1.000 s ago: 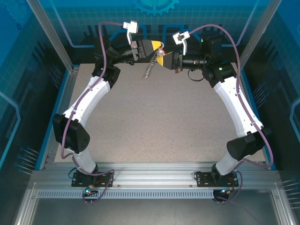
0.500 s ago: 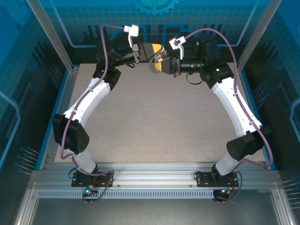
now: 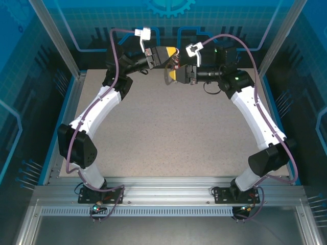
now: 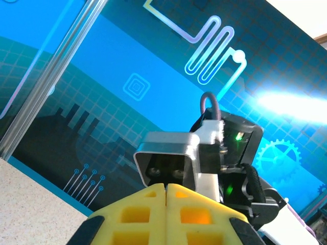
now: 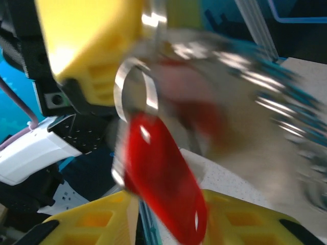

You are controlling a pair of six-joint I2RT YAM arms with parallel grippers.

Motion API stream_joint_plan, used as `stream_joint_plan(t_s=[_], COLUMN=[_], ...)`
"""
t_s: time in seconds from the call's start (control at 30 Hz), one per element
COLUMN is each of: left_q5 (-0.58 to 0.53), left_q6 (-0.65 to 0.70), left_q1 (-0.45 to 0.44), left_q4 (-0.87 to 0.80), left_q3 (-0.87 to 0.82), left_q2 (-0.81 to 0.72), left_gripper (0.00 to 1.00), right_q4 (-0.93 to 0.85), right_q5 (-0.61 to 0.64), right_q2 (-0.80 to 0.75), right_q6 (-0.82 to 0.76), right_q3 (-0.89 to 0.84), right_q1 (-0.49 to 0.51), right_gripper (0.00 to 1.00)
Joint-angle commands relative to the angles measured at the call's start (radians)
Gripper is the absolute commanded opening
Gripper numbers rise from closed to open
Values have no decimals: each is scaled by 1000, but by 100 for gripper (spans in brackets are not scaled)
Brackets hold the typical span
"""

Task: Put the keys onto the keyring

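At the far middle of the table, above its surface, my left gripper (image 3: pixel 173 52) and right gripper (image 3: pixel 172 73) meet tip to tip. The left gripper (image 4: pixel 166 186) has its yellow fingers pressed together, and the grey keyring (image 3: pixel 166 75) hangs from them. In the right wrist view the left one's yellow finger (image 5: pixel 87 41) pinches a silvery ring (image 5: pixel 134 89) of the blurred keyring (image 5: pixel 245 102). A key with a red head (image 5: pixel 163 178) dangles from that ring. It hangs between the parted fingers of my right gripper (image 5: pixel 171 199), which stands open.
The speckled table (image 3: pixel 168 132) spreads out below the grippers, and a blue-patterned back wall (image 3: pixel 168 20) stands close behind them. Metal frame posts (image 3: pixel 56 35) rise at the far corners. The right arm's silver camera housing (image 4: pixel 173 158) faces the left fingertips.
Both grippers moved slightly down while staying together. The right gripper's fingers have parted from the red key. The keyring, which hung down, has swung up near the fingertips.
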Motion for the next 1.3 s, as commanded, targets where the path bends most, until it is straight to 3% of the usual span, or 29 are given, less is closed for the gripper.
stream_joint_plan(t_s=[0.0,0.4,0.77,1.0,1.27], left_q5=[-40,-143,-206,-225,-235], left_q6=[-10,-44,-52,-46,-40], left_q1=[-5,-10,-43,-44,-43], left_q4=[66,119,138,139,143], left_q3=[-9,-76,-98,-116,-122], left_q2=[-50,-73,-77,-88,-88], left_gripper=[0,0,0,0,0], right_q4=[73,431,507,539,568], right_q5=[-21,223,248,253,240], right_q2=[-91,-111,8,-1,-16], right_q6=[70,369,416,434,459], right_q3=[-52,-76,30,-17,-68], right_q1=[-67,-81,5,9,10], right_gripper=[37,40,38,28,28])
